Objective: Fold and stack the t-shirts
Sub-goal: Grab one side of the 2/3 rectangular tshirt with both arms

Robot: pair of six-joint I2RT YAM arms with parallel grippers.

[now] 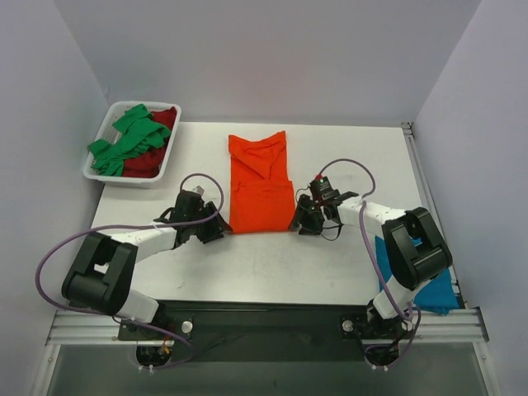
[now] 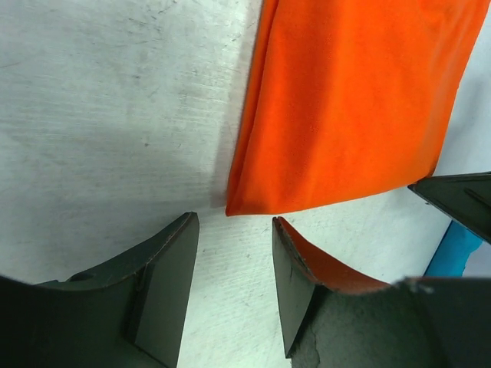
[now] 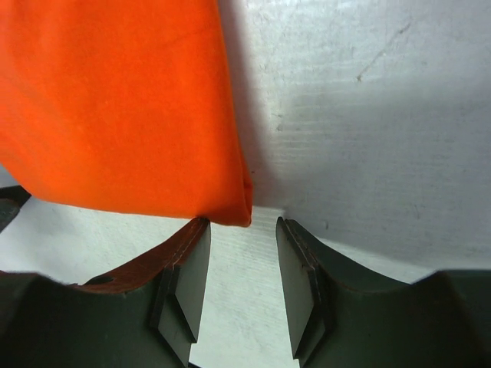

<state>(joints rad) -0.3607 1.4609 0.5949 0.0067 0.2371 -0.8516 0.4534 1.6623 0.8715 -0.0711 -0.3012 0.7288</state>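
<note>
Top external view: part-folded orange t-shirt [image 1: 260,186] on bench [image 1: 272,264]; both jaws apart, empty, its corners just ahead. Next fold likely needs them pinched.

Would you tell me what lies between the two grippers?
The near end of the orange t-shirt, left gripper and right gripper beside its corners; the top view shows it.

The orange t-shirt [image 1: 260,186] is matt cloth, the table [image 1: 272,264] scuffed.
</note>
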